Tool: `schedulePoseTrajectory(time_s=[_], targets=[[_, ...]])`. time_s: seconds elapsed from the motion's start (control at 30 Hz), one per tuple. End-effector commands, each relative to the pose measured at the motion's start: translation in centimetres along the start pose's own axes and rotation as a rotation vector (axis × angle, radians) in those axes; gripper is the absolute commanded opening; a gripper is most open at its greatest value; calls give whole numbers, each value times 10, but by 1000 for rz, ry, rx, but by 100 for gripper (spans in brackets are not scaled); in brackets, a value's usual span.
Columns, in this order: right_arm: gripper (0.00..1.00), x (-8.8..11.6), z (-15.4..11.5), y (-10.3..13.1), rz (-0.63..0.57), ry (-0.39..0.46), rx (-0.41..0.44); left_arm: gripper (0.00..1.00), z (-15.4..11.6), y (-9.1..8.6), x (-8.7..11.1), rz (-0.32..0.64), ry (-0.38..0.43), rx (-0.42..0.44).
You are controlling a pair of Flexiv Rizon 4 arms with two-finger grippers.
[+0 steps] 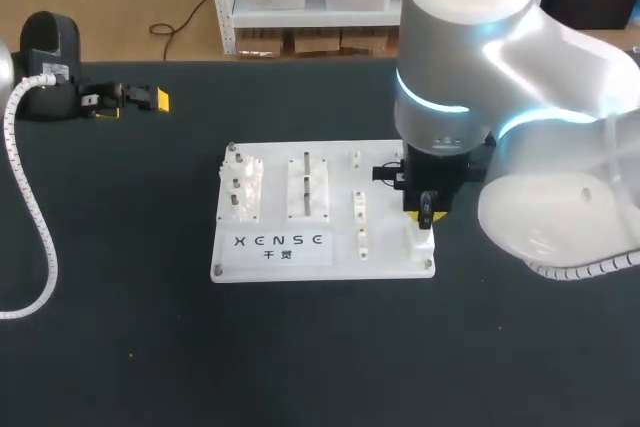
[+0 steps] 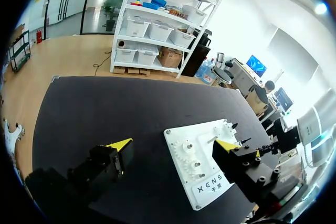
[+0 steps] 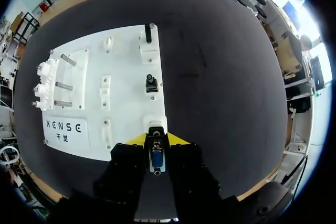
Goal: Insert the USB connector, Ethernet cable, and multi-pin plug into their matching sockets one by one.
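- My left pincer (image 1: 130, 99) rests at the far left of the desk (image 1: 120, 327), well apart from the white board (image 1: 270, 152). Its fingers are spread wide with nothing between them. I judge it is parked there to leave the board free for my other arm.
- The board lies flat in the middle of the desk. Its gears (image 1: 243, 187) and pegs (image 1: 308, 185) are on the left half, which this task does not need, and the sockets run in a row along the right edge.
- In that row the far plug (image 3: 148, 33) and the middle plug (image 3: 151, 83) stand upright in their white blocks, so I judge two of the three jobs done.
- My right pincer (image 3: 156, 139) hangs over the board's near right corner, pinching the multi-pin plug (image 3: 156, 157) from both sides. I hold it by its flanks with its nose aimed at the last socket (image 3: 155, 123), so the pins face the opening squarely.
- The plug's nose is at the mouth of that socket, but I cannot tell whether it is inside or only touching. I judge the next push must go straight, since a tilt could jam the pins.
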State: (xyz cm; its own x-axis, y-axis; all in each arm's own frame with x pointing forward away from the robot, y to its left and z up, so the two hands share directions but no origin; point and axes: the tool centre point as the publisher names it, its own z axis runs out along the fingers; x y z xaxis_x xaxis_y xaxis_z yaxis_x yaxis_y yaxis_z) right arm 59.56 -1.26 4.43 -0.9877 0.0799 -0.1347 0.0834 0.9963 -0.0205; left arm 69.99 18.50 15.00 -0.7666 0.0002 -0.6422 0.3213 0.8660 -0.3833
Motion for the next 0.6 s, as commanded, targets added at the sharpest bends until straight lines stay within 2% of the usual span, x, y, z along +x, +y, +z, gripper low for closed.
schedulePoseTrajectory(time_s=[0.03, 0.2, 0.57, 0.6], targets=[[0, -3, 26, 1, 4, 44, 16, 100, 0, 0, 0, 0, 0, 0], [0, -7, 32, -1, 10, 71, 28, 100, 0, 0, 0, 0, 0, 0], [0, -5, 34, -1, 3, 72, 28, 100, 0, 0, 0, 0, 0, 0], [6, -5, 34, -1, 3, 71, 28, 100, 0, 0, 0, 0, 0, 0]])
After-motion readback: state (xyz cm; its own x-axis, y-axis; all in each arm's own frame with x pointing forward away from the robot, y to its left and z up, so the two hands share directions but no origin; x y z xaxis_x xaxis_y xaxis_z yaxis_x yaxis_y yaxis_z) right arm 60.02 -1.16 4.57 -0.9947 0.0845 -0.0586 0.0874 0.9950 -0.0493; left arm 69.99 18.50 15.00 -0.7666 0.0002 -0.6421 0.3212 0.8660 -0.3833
